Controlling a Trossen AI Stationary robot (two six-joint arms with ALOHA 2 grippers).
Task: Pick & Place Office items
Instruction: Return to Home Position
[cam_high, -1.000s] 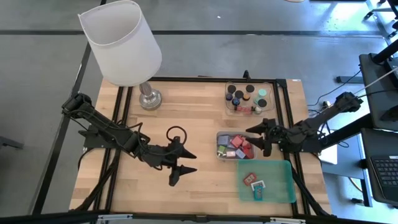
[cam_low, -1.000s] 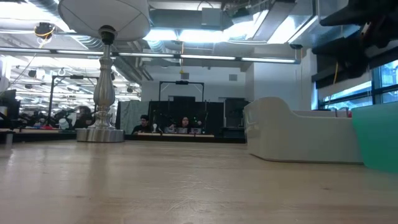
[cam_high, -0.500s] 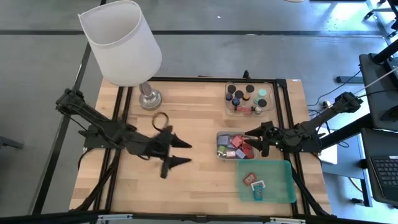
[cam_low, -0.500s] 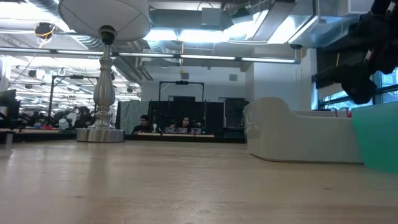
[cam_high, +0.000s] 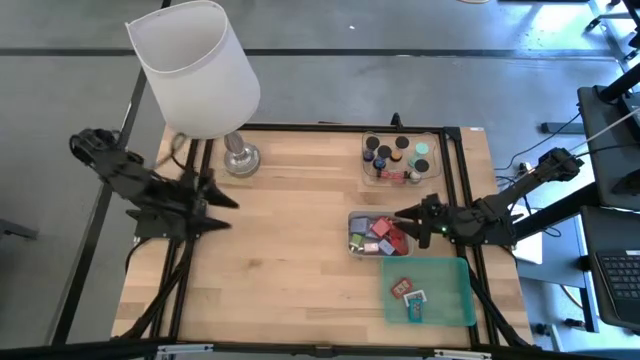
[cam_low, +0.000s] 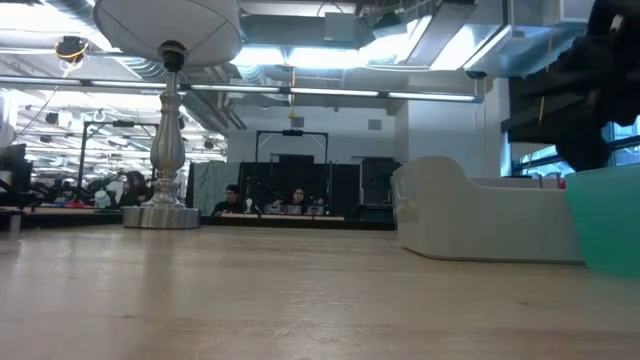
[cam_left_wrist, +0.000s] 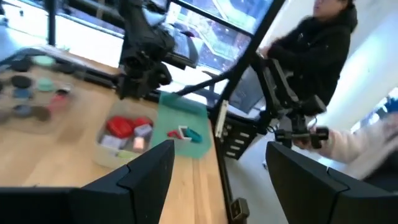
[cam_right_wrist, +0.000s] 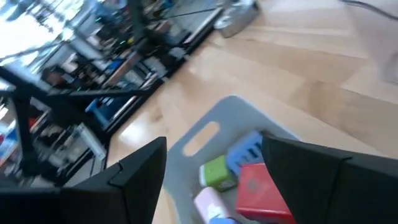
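1. Front right corner of the table (cam_high: 300, 290): the green tray (cam_high: 455, 285) lies flat. It contains three small pieces (cam_high: 408, 296), red, white and teal, grouped at its left side.

2. Just behind the green tray stands the grey tray (cam_high: 352, 240). It holds a heap of small blocks (cam_high: 378, 233) in red, pink and lavender. The right wrist view also shows a green block (cam_right_wrist: 214, 172), a blue block (cam_right_wrist: 245, 155) and a red block (cam_right_wrist: 261, 190) lying close together inside it.

3. The right gripper (cam_high: 411, 228) hangs over the right-hand end of the grey tray, above the blocks. Its fingers stand wide apart.

4. The left gripper (cam_high: 231, 213) is at the left edge of the table, well apart from all three trays and near the foot of the lamp. Its fingers are spread apart.

5. Back right: the clear tray (cam_high: 364, 150) holds short coloured jars with black caps and a mint cylinder (cam_high: 421, 166).

6. Back left: the lamp (cam_high: 195, 65) stands upright on the table.
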